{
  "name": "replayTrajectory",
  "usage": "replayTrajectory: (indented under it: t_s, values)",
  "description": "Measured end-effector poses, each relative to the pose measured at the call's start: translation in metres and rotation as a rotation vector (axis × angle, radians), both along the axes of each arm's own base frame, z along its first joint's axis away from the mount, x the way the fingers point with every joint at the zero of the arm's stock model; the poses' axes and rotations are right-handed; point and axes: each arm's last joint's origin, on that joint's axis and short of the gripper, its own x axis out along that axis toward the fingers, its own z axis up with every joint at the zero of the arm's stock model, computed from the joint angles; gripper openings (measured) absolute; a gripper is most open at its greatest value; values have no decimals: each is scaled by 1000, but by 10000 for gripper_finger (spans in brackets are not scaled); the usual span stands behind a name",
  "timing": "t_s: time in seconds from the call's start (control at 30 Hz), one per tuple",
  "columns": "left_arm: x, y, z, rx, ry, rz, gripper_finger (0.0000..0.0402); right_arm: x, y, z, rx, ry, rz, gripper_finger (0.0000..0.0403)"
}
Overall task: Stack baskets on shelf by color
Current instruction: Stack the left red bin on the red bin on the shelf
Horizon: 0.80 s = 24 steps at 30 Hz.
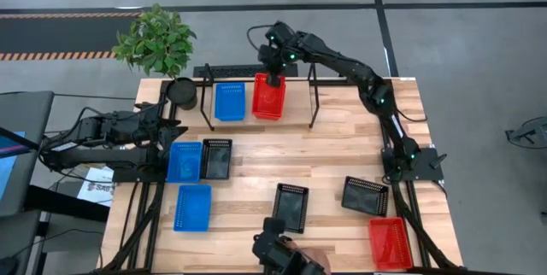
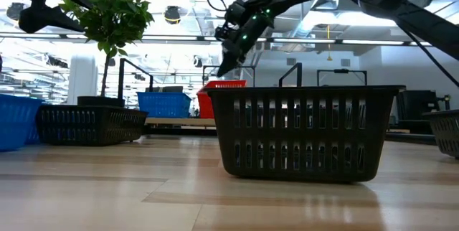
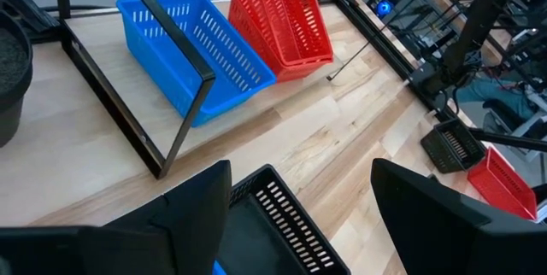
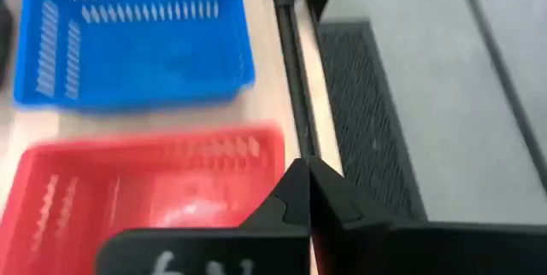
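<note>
— Nearest the low camera, what is that?

— Black basket (image 2: 303,130), standing on the table (image 1: 333,160); it fills the middle of that view. More baskets lie about the tabletop: two blue ones (image 1: 185,161) (image 1: 193,206) and a black one (image 1: 215,158) on the left side, two black (image 1: 291,206) (image 1: 365,196) and a red one (image 1: 390,242) toward the near right.

— And your right gripper?

— My right gripper (image 1: 275,77) is at the far edge of the table, over the shelf (image 1: 295,108). Its fingers (image 4: 329,194) are pressed together above the far end of the red basket (image 1: 268,97), which sits tilted on the shelf board, directly below the gripper.

— What is next to it?

— Blue basket (image 1: 229,101), just beside the red one on the same board, lying flat.

— Your left gripper?

— It (image 1: 173,125) hangs spread wide at the table's left edge, holding nothing, near the plant pot (image 1: 181,92) and just above the left blue and black baskets.
</note>
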Motion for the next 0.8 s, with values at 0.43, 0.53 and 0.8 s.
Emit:
replayTrajectory:
  t_s: [0.43, 0.53, 0.8]
  values:
    - [0, 0, 0, 1, 0, 3, 269, 12, 2, -13, -115, 68, -91, 30]
    - [0, 0, 0, 0, 0, 3, 269, 12, 1, -13, -101, 55, -113, 21]
    - [0, 0, 0, 0, 0, 3, 269, 19, -5, -43, -68, 104, -135, 10]
